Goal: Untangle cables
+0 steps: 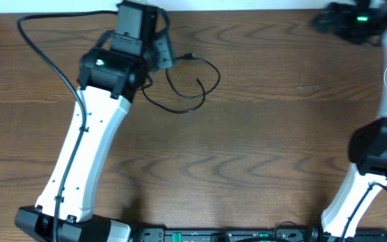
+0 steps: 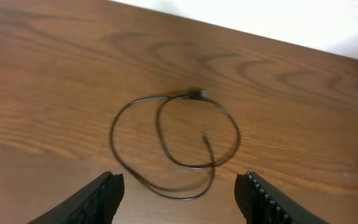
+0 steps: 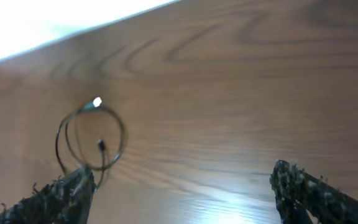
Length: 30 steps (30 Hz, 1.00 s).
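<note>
Black cable (image 2: 197, 93) (looped) just beyond left gripper (image 2: 180, 186)

A: What colour was the cable (image 2: 211, 163)?
B: Black, all but its silvery plug tip, on a table (image 1: 261, 134) of brown wood grain with dark whorls. The left arm (image 1: 86, 154) was white, black at its joints.

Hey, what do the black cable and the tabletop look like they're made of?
Black cable: probably rubber or plastic sheathing, matte; it lies in soft loops without glare. Tabletop: wood or wood-look laminate, smooth, slightly glossy; brown grain swirls and faint sheen show.
</note>
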{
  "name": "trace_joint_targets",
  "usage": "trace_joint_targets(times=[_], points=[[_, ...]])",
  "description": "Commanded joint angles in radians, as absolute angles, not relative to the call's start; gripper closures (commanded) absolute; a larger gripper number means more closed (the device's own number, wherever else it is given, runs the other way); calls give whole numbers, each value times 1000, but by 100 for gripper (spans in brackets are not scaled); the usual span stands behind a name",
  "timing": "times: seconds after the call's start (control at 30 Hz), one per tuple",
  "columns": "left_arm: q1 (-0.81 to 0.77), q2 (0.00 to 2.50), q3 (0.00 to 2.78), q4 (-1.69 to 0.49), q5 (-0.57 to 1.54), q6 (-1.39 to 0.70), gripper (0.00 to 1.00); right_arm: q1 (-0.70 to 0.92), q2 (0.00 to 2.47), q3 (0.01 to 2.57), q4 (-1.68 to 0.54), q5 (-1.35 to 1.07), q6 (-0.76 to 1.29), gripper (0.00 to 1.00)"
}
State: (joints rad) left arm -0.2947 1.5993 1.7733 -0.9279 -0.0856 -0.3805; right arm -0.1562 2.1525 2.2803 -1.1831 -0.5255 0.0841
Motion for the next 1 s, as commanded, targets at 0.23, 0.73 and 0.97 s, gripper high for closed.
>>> trace_joint_targets(times=[0.23,0.73,0.97], points=[[-171,1602,1776,-989,-63,-413,37,175,2202,2185,-1135,-368,225,24],[-171,1602,1776,-992,-63,-444,37,456,2208,1868,-854,-214,472,50],[-171,1602,1776,-994,-62,-451,37,537,2209,1770,-790,-31,556,57]])
